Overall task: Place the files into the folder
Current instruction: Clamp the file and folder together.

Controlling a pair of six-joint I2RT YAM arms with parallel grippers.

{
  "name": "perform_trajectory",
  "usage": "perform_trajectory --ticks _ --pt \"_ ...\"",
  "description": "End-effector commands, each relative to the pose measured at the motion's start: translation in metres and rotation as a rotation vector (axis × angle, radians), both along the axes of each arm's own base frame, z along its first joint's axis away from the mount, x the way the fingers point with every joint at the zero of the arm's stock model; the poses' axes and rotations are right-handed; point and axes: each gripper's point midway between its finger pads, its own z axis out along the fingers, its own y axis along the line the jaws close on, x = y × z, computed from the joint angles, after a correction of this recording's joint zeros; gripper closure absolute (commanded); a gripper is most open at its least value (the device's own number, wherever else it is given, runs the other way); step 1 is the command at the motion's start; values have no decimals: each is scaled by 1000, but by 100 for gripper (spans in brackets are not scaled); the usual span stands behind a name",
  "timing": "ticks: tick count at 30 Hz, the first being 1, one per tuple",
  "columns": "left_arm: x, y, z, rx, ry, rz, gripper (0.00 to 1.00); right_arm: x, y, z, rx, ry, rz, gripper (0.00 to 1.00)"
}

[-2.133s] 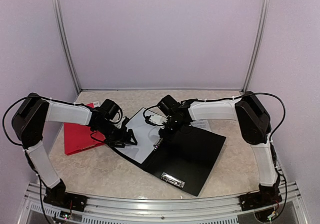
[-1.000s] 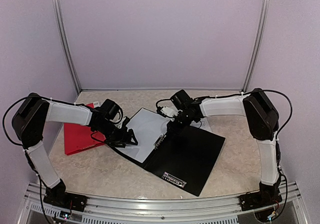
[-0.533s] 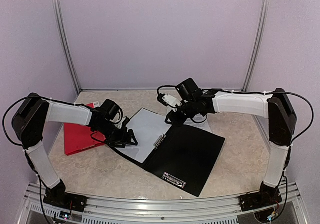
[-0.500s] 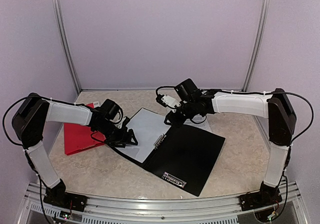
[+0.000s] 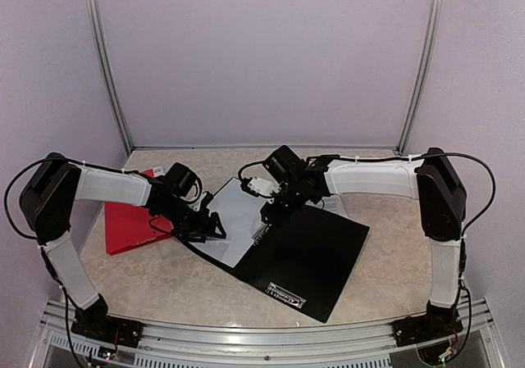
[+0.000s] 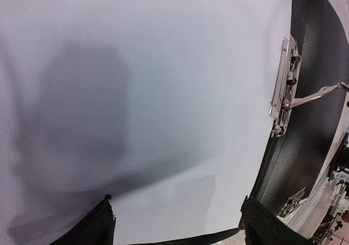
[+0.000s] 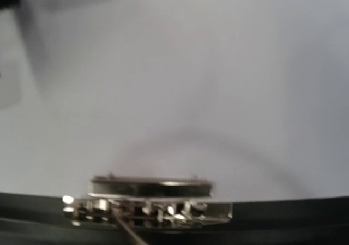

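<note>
A black folder lies open on the table. A blank white sheet of the files lies on its left half and fills the left wrist view and the right wrist view. A silver spring clip sits at the spine, with its lever raised in the left wrist view. My left gripper is open, its fingertips spread low over the sheet's left edge. My right gripper hovers close over the clip; its fingers do not show.
A red folder lies at the left, partly under the left arm. Another printed sheet pokes out behind the black folder, under the right arm. A second silver clip sits near the folder's near corner.
My right arm swung back from the far side, leftward and down toward the clip at the folder's spine. The left arm and the sheet have not moved.
</note>
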Motion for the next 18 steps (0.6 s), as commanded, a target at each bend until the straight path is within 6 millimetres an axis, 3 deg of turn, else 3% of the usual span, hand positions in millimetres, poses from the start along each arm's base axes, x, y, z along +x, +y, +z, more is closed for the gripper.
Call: perform_trajectory --ticks 1,18 --pt "-25 21 -28 115 101 -1 22 3 -6 -11 -75 -7 -18 67" --pt "-25 21 -28 114 100 -1 22 3 -7 -19 -98 0 -13 87"
